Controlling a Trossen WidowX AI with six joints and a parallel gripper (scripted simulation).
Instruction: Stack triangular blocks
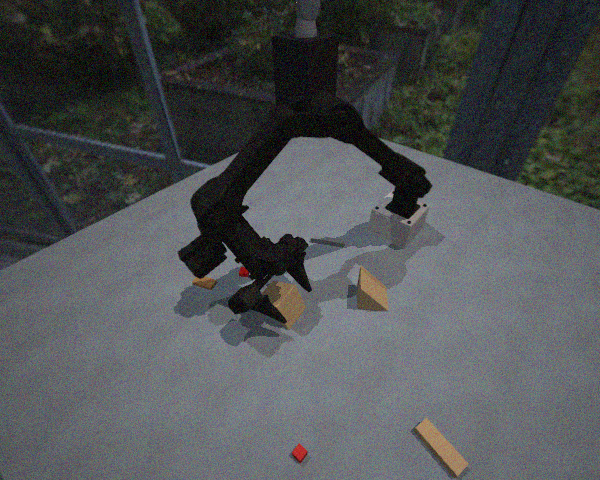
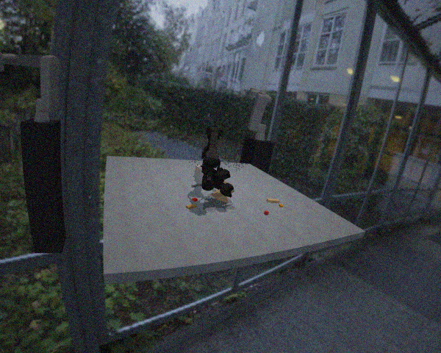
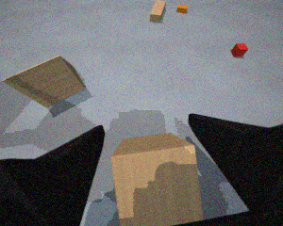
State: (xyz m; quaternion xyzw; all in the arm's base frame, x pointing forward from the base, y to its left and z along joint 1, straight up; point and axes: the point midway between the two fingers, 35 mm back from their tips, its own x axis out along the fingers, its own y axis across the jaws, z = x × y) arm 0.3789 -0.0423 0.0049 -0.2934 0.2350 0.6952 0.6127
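One triangular block (image 1: 294, 304) (image 3: 153, 176) lies between the fingers of my gripper (image 1: 297, 305) (image 3: 146, 123), which is open. In the wrist view there is a gap on both sides of the block. It looks low at the table; whether it sits flat there I cannot tell. The other triangular block (image 1: 371, 295) (image 3: 49, 84) stands on the table, apart from the first, with its sloped face showing. It is to the right in the top view and at the upper left in the wrist view. In the exterior view the arm hides most of both blocks.
A tan bar (image 1: 441, 446) (image 2: 273, 200) (image 3: 158, 11) and a red piece (image 1: 299, 453) (image 2: 266, 212) (image 3: 239, 50) lie farther out, near a small orange piece (image 2: 281, 205) (image 3: 182, 8). Another orange piece (image 1: 204, 283) (image 2: 190, 207) and another red piece (image 1: 244, 271) (image 2: 194, 199) lie beside the arm.
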